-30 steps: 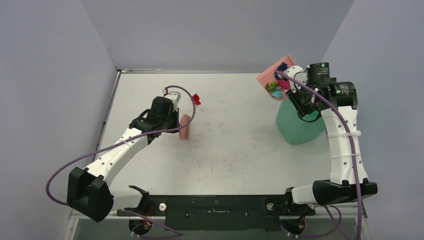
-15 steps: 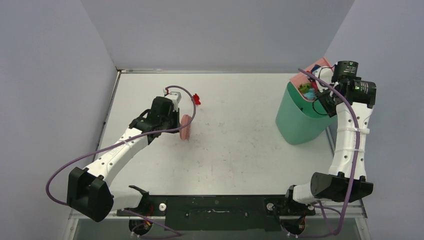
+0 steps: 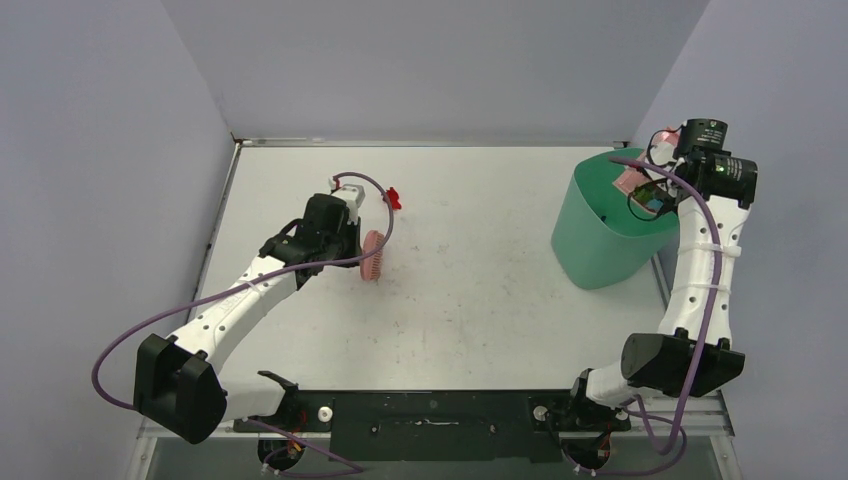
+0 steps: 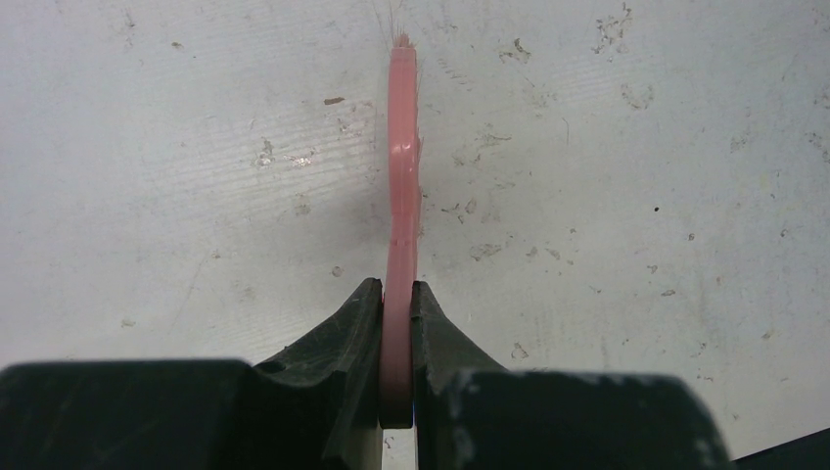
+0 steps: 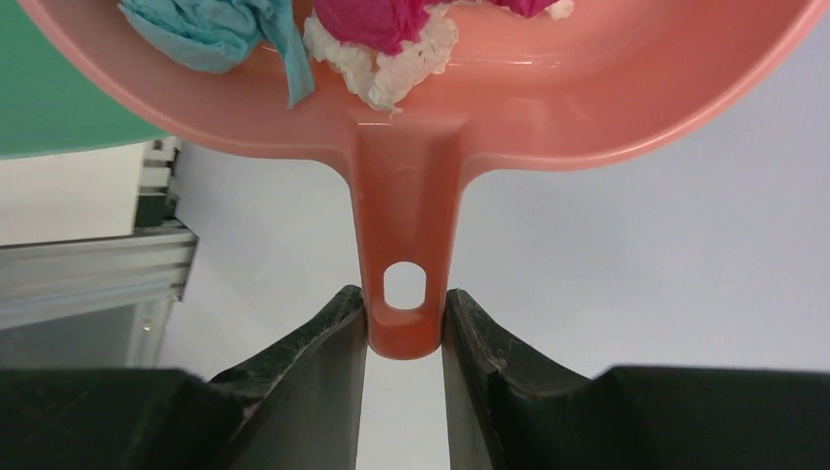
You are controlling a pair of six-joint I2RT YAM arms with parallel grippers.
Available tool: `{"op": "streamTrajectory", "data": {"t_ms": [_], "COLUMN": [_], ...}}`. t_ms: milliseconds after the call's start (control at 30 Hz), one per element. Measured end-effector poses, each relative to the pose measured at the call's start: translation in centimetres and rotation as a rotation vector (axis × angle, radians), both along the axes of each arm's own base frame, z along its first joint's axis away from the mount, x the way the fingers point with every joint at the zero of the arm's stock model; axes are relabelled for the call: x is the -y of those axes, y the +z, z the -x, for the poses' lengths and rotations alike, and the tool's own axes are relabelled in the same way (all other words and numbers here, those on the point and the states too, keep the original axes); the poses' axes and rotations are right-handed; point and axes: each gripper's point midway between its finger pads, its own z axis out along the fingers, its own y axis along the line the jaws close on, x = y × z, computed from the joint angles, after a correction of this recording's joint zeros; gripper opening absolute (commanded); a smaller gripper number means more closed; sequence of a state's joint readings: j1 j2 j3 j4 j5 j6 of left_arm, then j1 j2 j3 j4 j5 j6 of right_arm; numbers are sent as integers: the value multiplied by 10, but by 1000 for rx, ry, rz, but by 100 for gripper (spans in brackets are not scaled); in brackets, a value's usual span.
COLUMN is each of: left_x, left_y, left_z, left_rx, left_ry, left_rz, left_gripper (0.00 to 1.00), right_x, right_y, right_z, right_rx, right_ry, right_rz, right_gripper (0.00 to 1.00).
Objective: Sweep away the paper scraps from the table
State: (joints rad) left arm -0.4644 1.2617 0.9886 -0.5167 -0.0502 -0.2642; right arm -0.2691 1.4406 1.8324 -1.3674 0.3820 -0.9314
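My left gripper (image 3: 352,243) is shut on the pink brush (image 3: 370,254), whose thin edge shows in the left wrist view (image 4: 402,186) above the white table (image 3: 470,300). One red paper scrap (image 3: 394,196) lies on the table just beyond the brush. My right gripper (image 3: 656,178) is shut on the handle of the pink dustpan (image 5: 403,235), held over the green bin (image 3: 598,240); the pan also shows in the top view (image 3: 632,182). Cyan (image 5: 210,29), white (image 5: 387,64) and magenta (image 5: 377,20) scraps sit in the pan.
The green bin stands at the table's right edge by the right wall. Grey-lilac walls close in the left, back and right sides. A metal frame (image 5: 88,274) edges the table below the pan.
My right arm has swung the dustpan right, over the green bin's mouth, and tilted it. The left arm and brush have not moved.
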Motion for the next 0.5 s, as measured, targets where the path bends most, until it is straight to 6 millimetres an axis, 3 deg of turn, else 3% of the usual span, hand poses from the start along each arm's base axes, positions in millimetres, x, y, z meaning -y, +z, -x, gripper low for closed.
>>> {"op": "streamTrajectory", "data": {"t_ms": [233, 500], "left_x": [1, 3], "left_y": [0, 0], "left_z": [2, 3], "left_rx": [0, 0], "left_ry": [-12, -24], "left_rz": [-7, -11], "left_gripper": [0, 0], "right_x": [20, 44], "right_y": [0, 39], "right_z": [-12, -29], "right_rx": [-112, -140], "right_ry": [25, 114], "right_rz": [110, 360], "right_gripper": [5, 7]}}
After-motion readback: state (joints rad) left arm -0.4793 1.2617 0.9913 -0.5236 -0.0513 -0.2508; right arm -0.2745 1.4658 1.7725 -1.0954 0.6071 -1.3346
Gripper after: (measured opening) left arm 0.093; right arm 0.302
